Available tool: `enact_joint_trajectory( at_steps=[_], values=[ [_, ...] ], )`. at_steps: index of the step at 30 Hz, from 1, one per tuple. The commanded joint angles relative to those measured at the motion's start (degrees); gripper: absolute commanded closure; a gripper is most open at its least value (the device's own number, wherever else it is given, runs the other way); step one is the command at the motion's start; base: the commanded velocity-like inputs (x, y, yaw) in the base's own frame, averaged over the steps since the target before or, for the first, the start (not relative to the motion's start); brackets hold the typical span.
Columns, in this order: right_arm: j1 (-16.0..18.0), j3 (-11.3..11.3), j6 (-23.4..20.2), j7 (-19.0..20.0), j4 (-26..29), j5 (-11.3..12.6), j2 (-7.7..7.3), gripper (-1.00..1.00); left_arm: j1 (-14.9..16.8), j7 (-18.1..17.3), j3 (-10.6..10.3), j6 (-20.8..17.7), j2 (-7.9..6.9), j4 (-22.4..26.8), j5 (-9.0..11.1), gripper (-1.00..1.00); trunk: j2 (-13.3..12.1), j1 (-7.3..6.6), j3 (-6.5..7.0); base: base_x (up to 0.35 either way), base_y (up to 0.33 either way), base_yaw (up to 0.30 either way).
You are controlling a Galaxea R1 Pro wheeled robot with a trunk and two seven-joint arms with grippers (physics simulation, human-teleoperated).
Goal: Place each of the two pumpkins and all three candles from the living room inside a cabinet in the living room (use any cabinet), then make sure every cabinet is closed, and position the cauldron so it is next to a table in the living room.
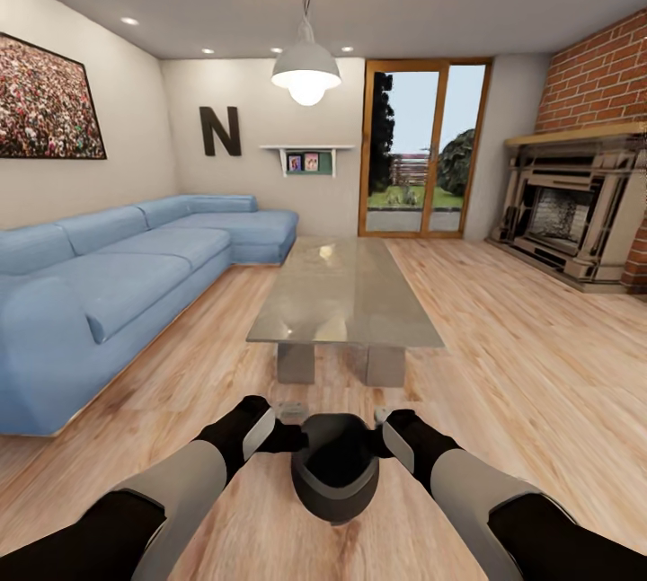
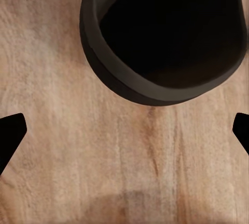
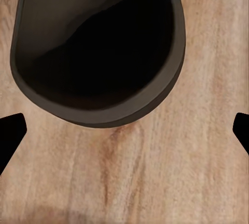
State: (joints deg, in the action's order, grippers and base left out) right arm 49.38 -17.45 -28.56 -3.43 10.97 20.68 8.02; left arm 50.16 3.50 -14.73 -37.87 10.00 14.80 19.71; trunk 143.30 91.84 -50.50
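The matte-black cauldron [image 1: 334, 466] sits low between my two arms, its wide mouth tipped toward the camera, a short way in front of the near end of the glass-topped table [image 1: 341, 294]. My left gripper [image 1: 288, 437] is against its left side and my right gripper [image 1: 385, 434] against its right side. In the left wrist view the cauldron [image 2: 161, 37] lies beyond the left gripper [image 2: 124, 130], whose fingers are spread wide over bare wood. The right wrist view shows the same for the cauldron [image 3: 98, 47] and the right gripper [image 3: 124, 133]. The pumpkins and cabinet are out of view.
A blue corner sofa [image 1: 108, 276] runs along the left wall. A stone fireplace [image 1: 575, 217] stands against the brick wall at right. A glass door [image 1: 422, 150] is at the far end. Wooden floor [image 1: 521, 330] lies open right of the table.
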Motion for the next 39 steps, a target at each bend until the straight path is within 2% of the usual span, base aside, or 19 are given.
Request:
enact_joint_trajectory(
  at_steps=[1, 6, 18, 23, 27, 28, 35, 36, 39],
  values=[
    [0.02, -0.45, -0.27, -0.36, 0.11, 0.61, -0.02, -1.0, 0.03, 0.37, -0.21, -0.21, 0.0, 0.06, 0.51, -1.0, 0.01, -0.03, 0.16, 0.0, 0.0, 0.0],
    [0.02, -0.47, -0.27, -0.35, 0.11, 0.6, -0.02, -1.0, 0.03, 0.39, -0.21, -0.25, 0.0, 0.05, 0.5, -1.0, -0.06, -0.16, 1.2, 0.0, 0.0, 0.0],
    [0.1, -0.19, -0.67, -0.45, 0.11, 0.49, -0.18, -1.0, 0.03, 1.2, -0.01, -0.26, 0.0, -0.3, 0.42, -1.0, -4.87, -2.8, 2.53, 0.0, 0.0, 0.053],
    [0.17, -0.13, -3.65, -0.44, 0.11, 0.63, -0.24, -1.0, 0.03, 1.79, 0.09, -0.68, -0.26, -0.37, 0.41, -1.0, -6.88, -3.9, 2.98, 0.0, 0.0, 0.077],
    [0.19, -0.09, -4.87, -0.44, 0.11, 0.67, -0.77, -1.0, 0.03, 2.4, 0.15, -2.88, -1.97, -0.38, 0.48, -1.0, -8.48, -4.77, 3.34, 0.0, 0.0, 0.077],
    [0.19, -0.06, -5.07, -0.44, 0.07, 0.64, -1.7, -1.0, 0.03, 2.55, 0.28, -3.36, -2.92, -0.39, 0.49, -1.0, -8.88, -4.99, 3.43, 0.0, 0.0, 0.077],
    [0.19, -0.04, -5.21, -0.44, -0.19, 0.51, -3.94, -1.0, 0.03, 2.64, 0.46, -3.74, -5.68, -0.39, 0.5, -1.0, -11.69, -6.53, 4.06, 0.0, 0.0, 0.077],
    [0.19, -0.09, -5.23, -0.44, -0.28, 0.51, -4.61, -1.0, 0.03, 2.65, 1.15, -3.79, -6.14, -0.39, 0.5, -1.0, -12.09, -6.75, 4.15, 0.0, 0.0, 0.076],
    [0.19, -0.12, -5.22, -0.44, -0.47, 0.52, -5.17, -1.0, 0.03, 2.65, 2.46, -3.86, -6.43, -0.45, 0.5, -1.0, -13.29, -7.41, 4.42, 0.0, 0.0, 0.067]
  ],
)
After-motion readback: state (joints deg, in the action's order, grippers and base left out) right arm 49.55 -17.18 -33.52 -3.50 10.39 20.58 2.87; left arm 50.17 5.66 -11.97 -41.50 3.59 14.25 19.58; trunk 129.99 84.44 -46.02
